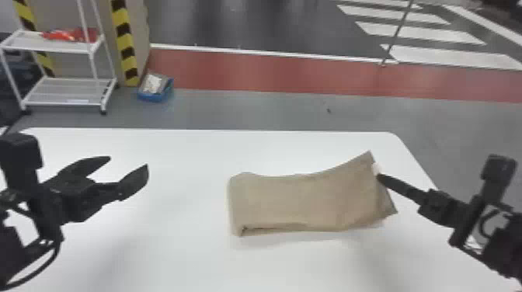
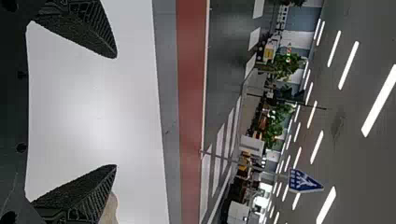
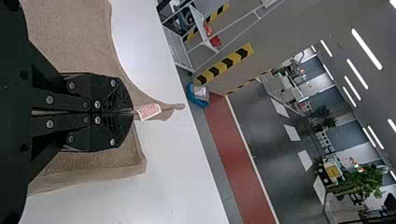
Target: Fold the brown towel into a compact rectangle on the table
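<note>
In the upper left of the head view, a blue bin (image 1: pixel 155 96) sat on the floor with something pale (image 1: pixel 152 82) in it, too small to make out. Left of it, a white rack (image 1: pixel 58 48) held red items (image 1: pixel 64 35) on its upper shelf.

The brown towel (image 1: pixel 303 198) lay right of centre on the white tabletop (image 1: pixel 174 240), a long folded band with a smooth, rounded left end and layered lower edge. Its right end flared into two pointed corners. The right end effector (image 1: pixel 378 176) was clamped on that end, beside a small printed label (image 3: pixel 148 111). At left, the left end effector's (image 1: pixel 129 162) fingers stood apart above the tabletop.
</note>
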